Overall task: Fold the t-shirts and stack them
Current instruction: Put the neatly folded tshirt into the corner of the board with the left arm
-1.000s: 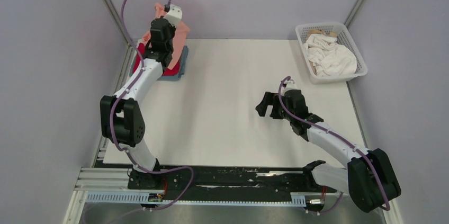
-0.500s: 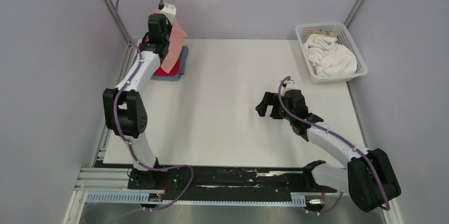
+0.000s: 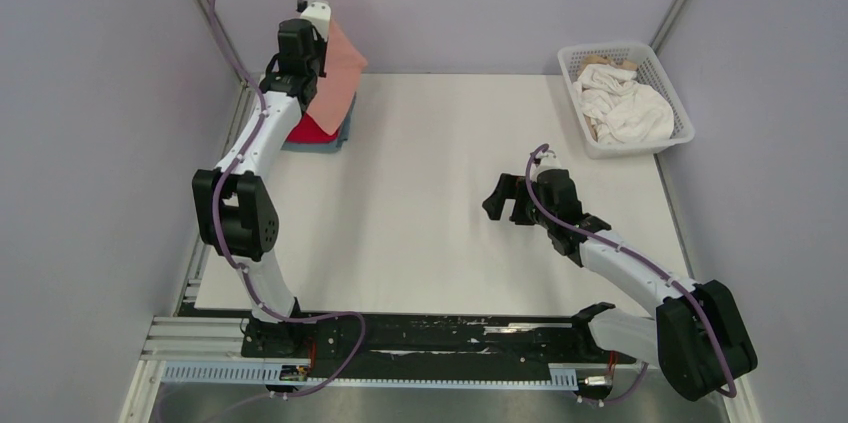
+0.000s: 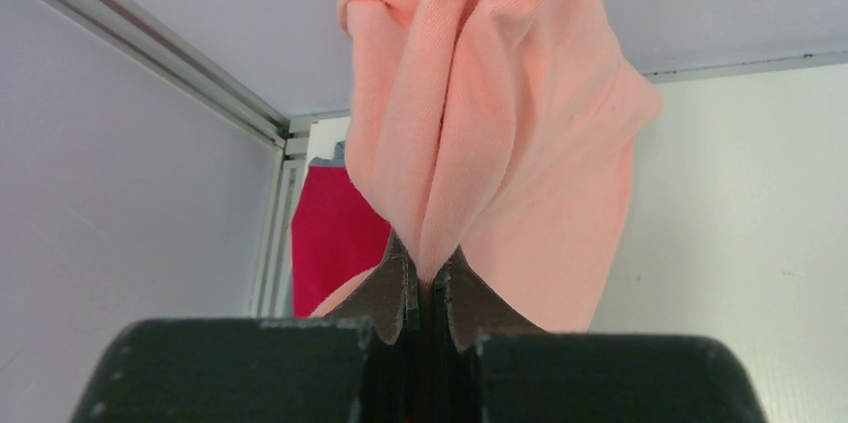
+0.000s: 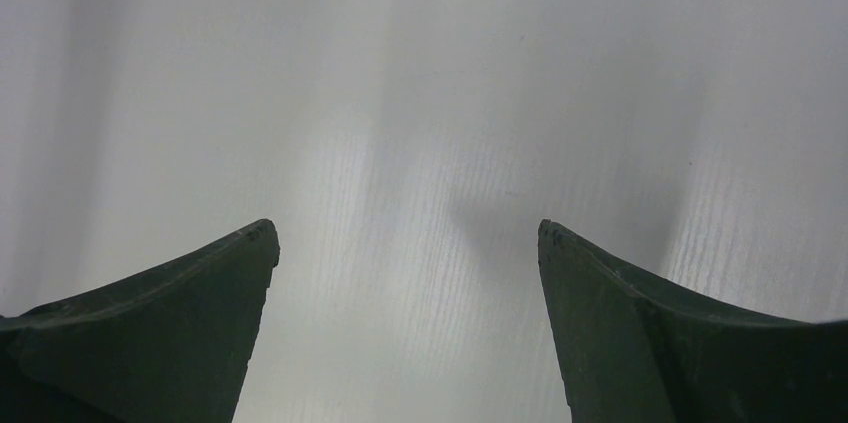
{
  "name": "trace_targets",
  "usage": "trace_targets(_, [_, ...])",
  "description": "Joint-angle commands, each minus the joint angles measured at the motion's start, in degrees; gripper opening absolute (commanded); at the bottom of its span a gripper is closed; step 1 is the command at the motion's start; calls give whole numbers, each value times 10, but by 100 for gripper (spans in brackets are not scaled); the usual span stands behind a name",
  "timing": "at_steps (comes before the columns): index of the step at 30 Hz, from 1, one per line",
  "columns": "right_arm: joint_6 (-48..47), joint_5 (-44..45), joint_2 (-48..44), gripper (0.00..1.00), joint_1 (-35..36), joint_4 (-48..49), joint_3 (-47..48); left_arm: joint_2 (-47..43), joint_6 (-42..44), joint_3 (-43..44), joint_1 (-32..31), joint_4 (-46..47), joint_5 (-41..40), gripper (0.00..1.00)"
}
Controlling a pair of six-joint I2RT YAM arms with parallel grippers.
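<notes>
One salmon-pink t-shirt (image 4: pixel 520 123) is clamped in the left fingers (image 4: pixel 405 288) over the red t-shirt (image 4: pixel 335 233), far-left counter (image 3: pixel 430 143) corner, likely for stacking; right fingers (image 3: pixel 505 201) are spread, empty.

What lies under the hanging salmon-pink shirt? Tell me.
A folded red t-shirt on a grey-blue t-shirt. The salmon-pink t-shirt, pinched in the left gripper, covers much of that stack; anything further beneath cannot be seen.
</notes>
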Motion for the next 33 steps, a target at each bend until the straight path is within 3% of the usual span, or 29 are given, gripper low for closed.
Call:
trace_targets(1, [5, -4, -3, 100, -2, 15, 10, -11, -32, 28, 2, 29, 10, 0])
trace_targets(14, [4, -3, -1, 100, -3, 15, 11, 66, -24, 59, 10, 30, -33, 0])
trace_targets(33, [6, -6, 35, 100, -3, 20, 24, 160, -65, 81, 107, -2, -9, 0])
